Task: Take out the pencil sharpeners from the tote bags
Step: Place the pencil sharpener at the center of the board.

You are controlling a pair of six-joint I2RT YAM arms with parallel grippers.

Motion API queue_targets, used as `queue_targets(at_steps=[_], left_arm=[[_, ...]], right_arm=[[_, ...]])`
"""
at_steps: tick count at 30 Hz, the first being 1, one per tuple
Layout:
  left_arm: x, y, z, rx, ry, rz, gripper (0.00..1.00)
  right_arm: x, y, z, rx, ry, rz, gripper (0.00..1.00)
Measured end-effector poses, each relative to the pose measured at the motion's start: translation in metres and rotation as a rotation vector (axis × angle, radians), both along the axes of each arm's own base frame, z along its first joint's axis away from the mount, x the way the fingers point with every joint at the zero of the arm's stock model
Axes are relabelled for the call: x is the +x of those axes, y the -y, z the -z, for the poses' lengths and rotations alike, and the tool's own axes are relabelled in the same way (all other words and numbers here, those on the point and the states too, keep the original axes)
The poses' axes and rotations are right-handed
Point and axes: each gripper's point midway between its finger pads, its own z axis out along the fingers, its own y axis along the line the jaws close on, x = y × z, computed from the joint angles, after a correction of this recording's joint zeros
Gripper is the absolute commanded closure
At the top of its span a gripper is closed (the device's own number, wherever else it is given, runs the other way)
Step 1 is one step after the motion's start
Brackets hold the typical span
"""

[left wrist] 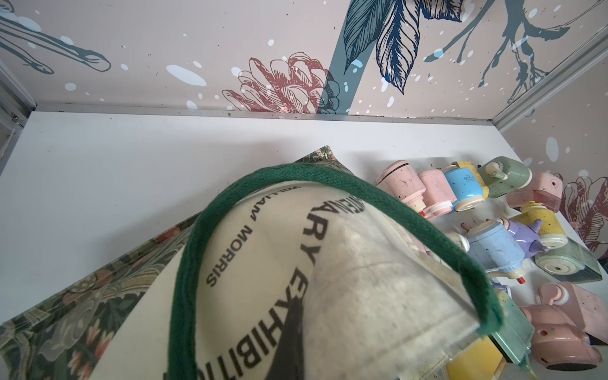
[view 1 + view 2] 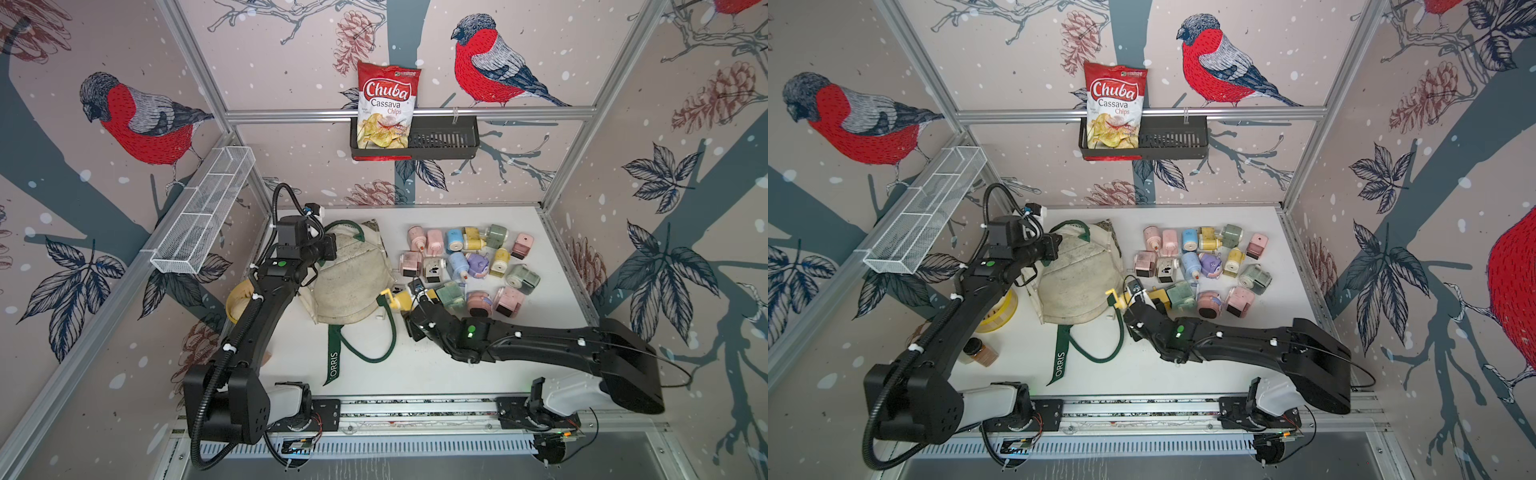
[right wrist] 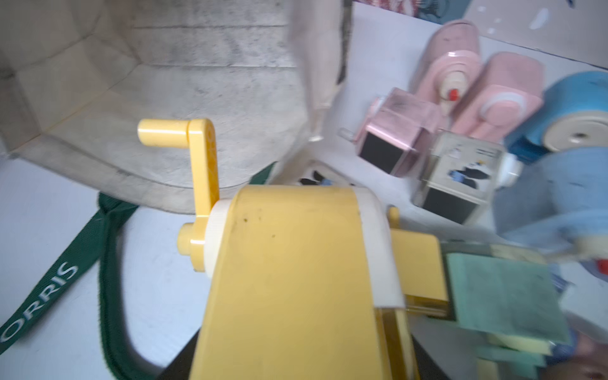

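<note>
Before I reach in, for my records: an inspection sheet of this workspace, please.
Surface: white tabletop, partly covered.
Job's things: cream canvas tote bag with green handles; pastel plastic crank pencil sharpeners clustered beside it.
Clutter: round yellow bowl, brown jar.
End effectors: left end effector shut on the tote bag; right end effector shut on yellow crank sharpener.
Cables: black ribbed hose, hanging looped.
Surroundings: bird-print walls; red-and-white chips bag in black basket; white wire rack.

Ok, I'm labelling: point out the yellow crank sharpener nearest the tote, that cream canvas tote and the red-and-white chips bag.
Yellow plastic crank sharpener [image 3: 296, 263]: right wrist view, its body.
Cream canvas tote bag [image 2: 353, 270]: in a top view, bare canvas side.
Red-and-white chips bag [image 2: 388, 99]: in a top view, printed front.
</note>
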Motion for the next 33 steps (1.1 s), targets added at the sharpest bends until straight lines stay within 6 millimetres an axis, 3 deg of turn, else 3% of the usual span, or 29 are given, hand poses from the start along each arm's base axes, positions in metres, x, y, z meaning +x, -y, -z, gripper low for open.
queue_targets(at_steps=[6, 9, 14, 16, 18, 24, 30, 33], left_arm=[[0.000, 0.000, 0.000, 0.000, 0.001, 0.000, 1.00], [0.000, 0.000, -0.001, 0.000, 0.002, 0.000, 1.00], [0.000, 0.000, -0.001, 0.000, 0.002, -0.001, 1.00], [0.000, 0.000, -0.001, 0.001, 0.001, -0.001, 1.00], [0.000, 0.000, -0.001, 0.001, 0.001, -0.001, 1.00], [0.000, 0.000, -0.001, 0.000, 0.000, 0.000, 1.00], [0.000, 0.000, -0.001, 0.001, -0.002, 0.000, 1.00], [0.000, 0.000, -0.001, 0.001, -0.002, 0.000, 1.00]], right_arm=[[0.049, 0.098, -0.030, 0.149, 0.022, 0.290, 0.66], [0.065, 0.149, -0.034, 0.178, 0.023, 0.436, 0.65], [0.075, 0.239, -0.032, 0.230, 0.025, 0.714, 0.62], [0.070, 0.277, -0.022, 0.255, 0.020, 0.841, 0.60], [0.063, 0.300, -0.010, 0.282, -0.005, 0.920, 0.60], [0.041, 0.353, 0.028, 0.355, -0.070, 1.146, 0.60], [0.020, 0.379, 0.063, 0.408, -0.138, 1.297, 0.58], [0.015, 0.382, 0.078, 0.421, -0.190, 1.331, 0.57]])
